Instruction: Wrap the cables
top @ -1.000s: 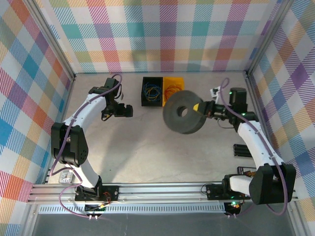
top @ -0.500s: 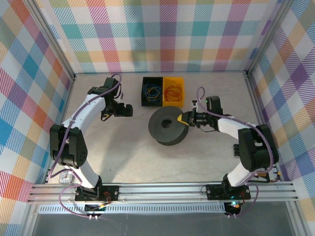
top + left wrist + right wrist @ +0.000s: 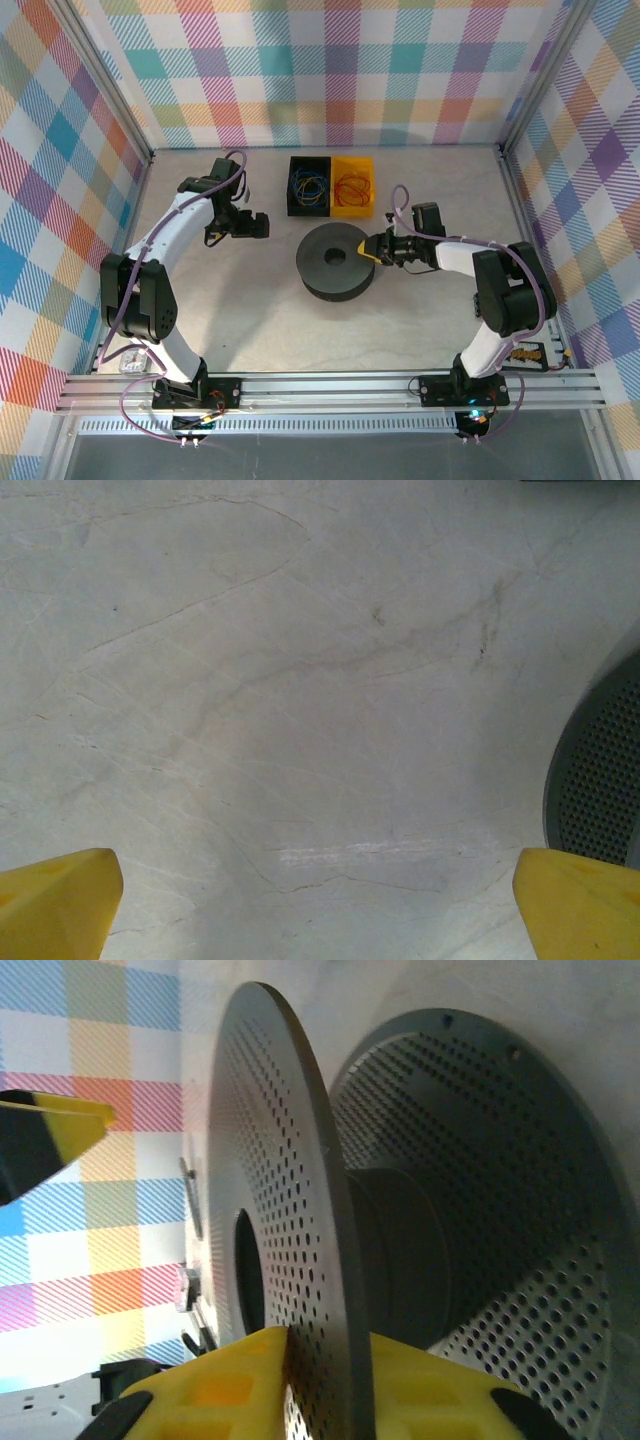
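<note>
The big change is with the dark grey reel (image 3: 335,262). A moment ago the right arm held it up in the air, tilted so that its face looked upward. Then it came lower, and now it lies flat on the bench (image 3: 250,310), just in front of the two bins. The right pincer (image 3: 372,250) is at the reel's right edge. In the wrist view its yellow fingers (image 3: 210,1390) sit on both sides of the upper perforated flange (image 3: 290,1210), very close to it. Whether they still pinch the flange or have begun to let go, I cannot tell.

The left pincer (image 3: 255,226) has not moved in this time. It hangs over bare bench to the left of the reel, with its fingers wide apart and nothing between them.

The cables are not touched. The blue and yellow strands (image 3: 310,186) lie in the black bin (image 3: 291,200), and the red and orange strands (image 3: 352,186) in the yellow bin (image 3: 371,200) beside it, both at the back of the bench. The hub of the reel (image 3: 400,1250) looks bare.

So I think the reel is now put in its place and the wrapping itself is not begun. A cable must first be taken from a bin and brought to the hub.
</note>
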You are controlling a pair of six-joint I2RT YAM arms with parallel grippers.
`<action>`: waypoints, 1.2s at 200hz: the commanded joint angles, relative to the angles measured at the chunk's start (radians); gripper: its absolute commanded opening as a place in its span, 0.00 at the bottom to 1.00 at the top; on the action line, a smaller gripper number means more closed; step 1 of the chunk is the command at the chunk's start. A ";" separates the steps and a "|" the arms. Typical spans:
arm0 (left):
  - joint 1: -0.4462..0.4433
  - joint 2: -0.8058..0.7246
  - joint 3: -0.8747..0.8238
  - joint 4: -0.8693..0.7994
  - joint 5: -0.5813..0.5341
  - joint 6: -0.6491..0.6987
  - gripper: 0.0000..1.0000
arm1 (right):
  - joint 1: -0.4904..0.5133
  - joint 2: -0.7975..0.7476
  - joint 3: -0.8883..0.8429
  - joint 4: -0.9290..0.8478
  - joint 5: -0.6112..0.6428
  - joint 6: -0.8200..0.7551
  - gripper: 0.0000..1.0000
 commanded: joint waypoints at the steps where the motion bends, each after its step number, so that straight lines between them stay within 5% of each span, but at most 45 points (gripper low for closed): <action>1: -0.015 -0.021 -0.005 -0.010 -0.001 0.013 1.00 | 0.009 0.007 0.030 -0.149 0.083 -0.099 0.24; 42: -0.016 -0.021 -0.008 -0.012 -0.004 0.014 1.00 | 0.010 -0.076 0.106 -0.340 0.140 -0.196 0.49; 81: -0.018 -0.025 -0.005 -0.019 -0.008 0.016 1.00 | 0.010 -0.162 0.252 -0.521 0.210 -0.260 0.99; 121: -0.020 -0.032 -0.005 -0.019 -0.006 0.017 1.00 | 0.013 -0.113 0.450 -0.559 0.267 -0.230 0.99; 186: -0.020 -0.031 -0.009 -0.016 -0.008 0.024 1.00 | 0.069 0.264 0.978 -0.780 0.436 -0.324 0.99; 240: -0.020 -0.023 -0.010 -0.010 -0.010 0.025 1.00 | 0.112 0.441 1.136 -0.845 0.506 -0.305 0.97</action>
